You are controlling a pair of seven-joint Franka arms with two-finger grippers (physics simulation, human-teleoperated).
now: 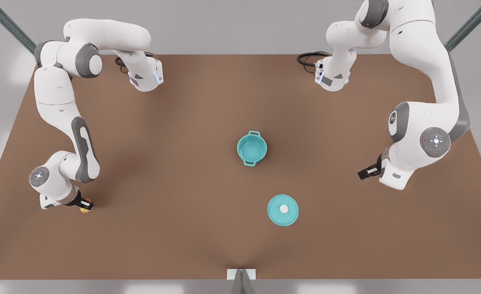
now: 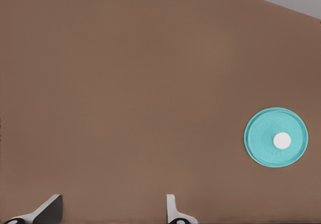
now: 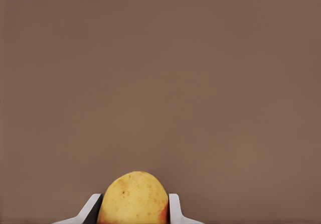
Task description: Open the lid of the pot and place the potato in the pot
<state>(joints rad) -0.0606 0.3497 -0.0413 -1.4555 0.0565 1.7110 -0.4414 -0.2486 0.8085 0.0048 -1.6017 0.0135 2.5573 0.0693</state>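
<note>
The potato (image 3: pixel 134 198) is pinched between the two fingers of the right gripper (image 1: pixel 86 205), down in the lower left of the front view, low over the table (image 1: pixel 183 183). In the right wrist view each finger (image 3: pixel 173 210) is seen pressed against a flank of the yellow lump, so the grip looks closed on it, though whether it is lifted clear of the surface cannot be told.

The pot (image 1: pixel 251 148) is found open near the middle of the front view, its teal inside exposed and its two loop handles set toward the upper right and lower left. The lid (image 1: pixel 283 210) is laid flat on the table below the pot and a little to the right, well apart from it, white knob up. The opening step is judged done; what remains is the carry and the drop.

The whole move is turned on one relation: the pot lies well to the right of the held potato and somewhat higher in the front view, so a long sweep across bare table is called for, ending above the rim.

The left gripper (image 1: pixel 366 171) is held at the right of the front view, fingers (image 2: pixel 171 209) spread with nothing between them, waiting. The lid (image 2: pixel 276 137) is seen in its wrist view. It is nearer the pot, but it is the right arm that has the load.
</note>
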